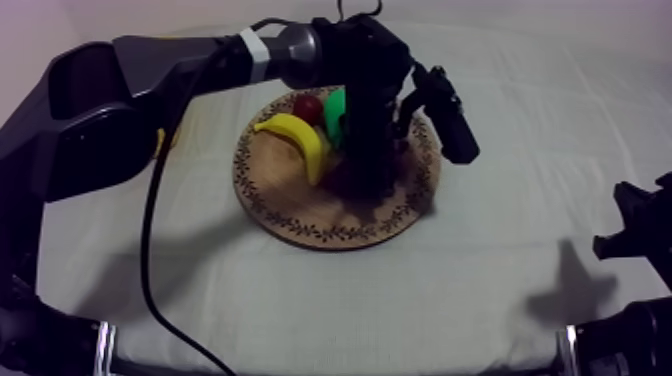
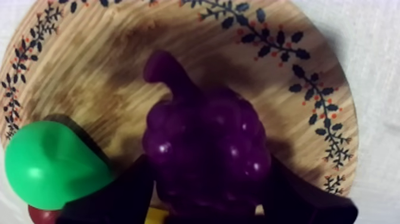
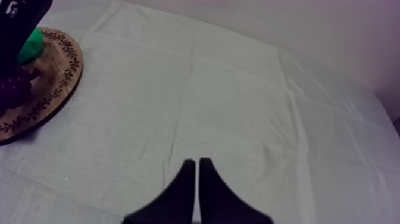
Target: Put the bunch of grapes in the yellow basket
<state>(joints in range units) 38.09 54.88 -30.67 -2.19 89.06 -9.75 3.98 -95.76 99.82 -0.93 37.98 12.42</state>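
Cloth (image 1: 500,120): one board (image 1: 300,225), one grape bunch (image 2: 208,149), one pear (image 2: 50,164), one banana (image 1: 300,140), one small red fruit.

Reaches in from upper left with black left arm (image 1: 180,60), wrist turned straight down; clamps black two-fingered left gripper (image 1: 365,185) round purple toy bunch of grapes (image 2: 208,143). Rests black right gripper (image 3: 197,179) low at right, fingers pressed together.

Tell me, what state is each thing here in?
Left hand: shut on grapes.
Right hand: shut, empty.
Grapes: gripped, over the board.
Pear: loose on board.
Banana: loose on board.
Small red fruit: loose on board.
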